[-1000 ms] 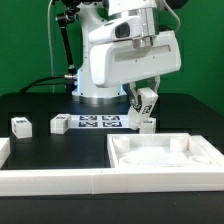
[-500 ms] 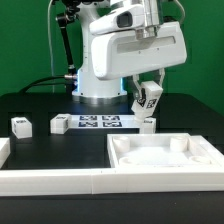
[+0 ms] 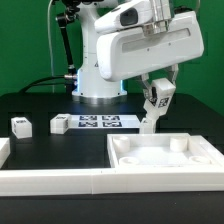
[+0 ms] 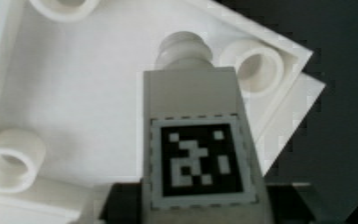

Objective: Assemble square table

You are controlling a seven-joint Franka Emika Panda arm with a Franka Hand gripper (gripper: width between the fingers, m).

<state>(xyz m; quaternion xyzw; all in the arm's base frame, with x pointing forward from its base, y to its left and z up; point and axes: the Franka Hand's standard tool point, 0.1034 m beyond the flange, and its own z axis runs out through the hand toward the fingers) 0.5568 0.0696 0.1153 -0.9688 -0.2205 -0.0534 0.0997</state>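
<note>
I see the gripper (image 3: 158, 94) clamped on a tagged leg (image 3: 152, 115), tilted above the square slab (image 3: 165, 178) near its far corner, seemingly just clear of it.

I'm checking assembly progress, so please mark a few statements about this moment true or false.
1. The gripper is shut on a short white plastic leg with a black-and-white tag. True.
2. That leg is already seated in the white square plastic slab with the raised rim. False: it is held in the air, and its tip is beside a round corner socket, not in it.
3. Two more short white legs lie on the black table, toward the exterior view's left. True.
4. The marker board rests on the slab. False: it lies flat on the black table, apart from the slab.
</note>
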